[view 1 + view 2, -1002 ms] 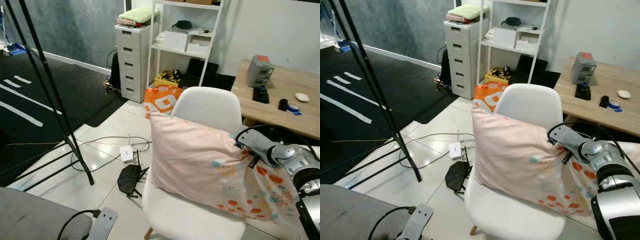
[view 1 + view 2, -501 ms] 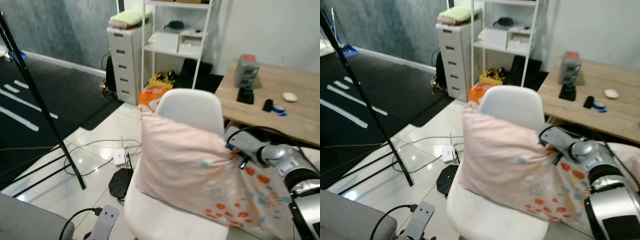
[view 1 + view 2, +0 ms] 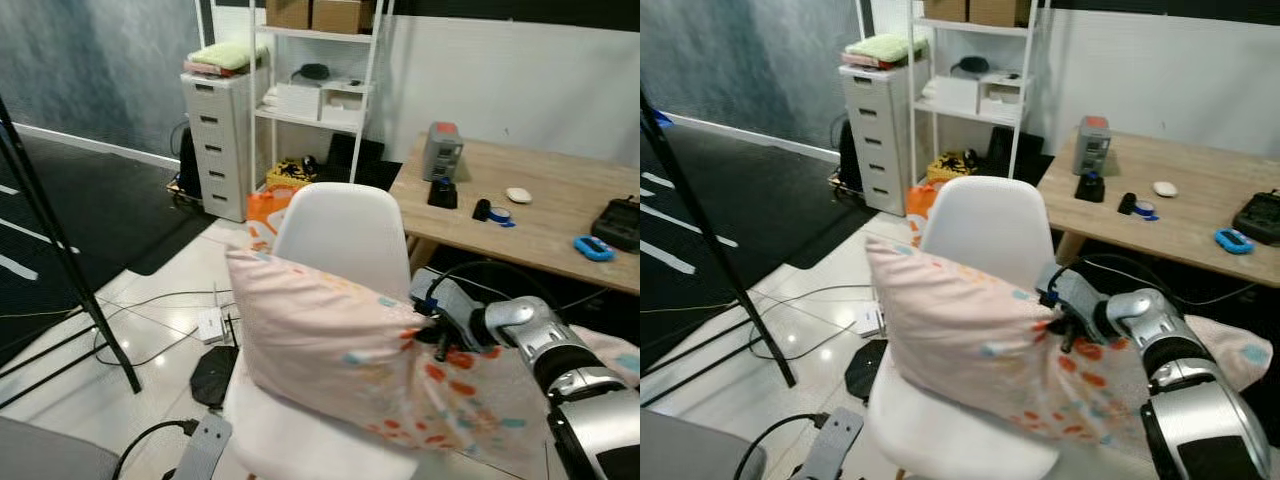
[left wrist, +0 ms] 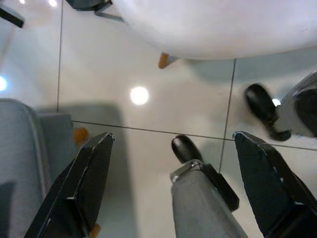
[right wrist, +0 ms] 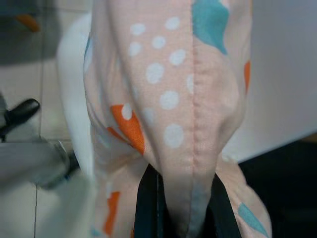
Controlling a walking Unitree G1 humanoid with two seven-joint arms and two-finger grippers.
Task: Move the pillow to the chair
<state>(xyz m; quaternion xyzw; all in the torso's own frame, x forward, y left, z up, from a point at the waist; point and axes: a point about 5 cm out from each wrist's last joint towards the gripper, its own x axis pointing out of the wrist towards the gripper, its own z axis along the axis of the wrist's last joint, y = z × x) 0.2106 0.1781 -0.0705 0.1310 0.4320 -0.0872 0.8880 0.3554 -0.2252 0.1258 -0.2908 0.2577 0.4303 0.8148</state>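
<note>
Pillow [image 3: 330, 345] on white chair [image 3: 345, 235] (tiled floor [image 3: 150, 320]).

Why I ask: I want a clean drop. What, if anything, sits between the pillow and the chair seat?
Nothing visible does. The pillow is over the white chair, leaning at its backrest, pinched at its edge by the right claw. No other object shows on the seat.
</note>
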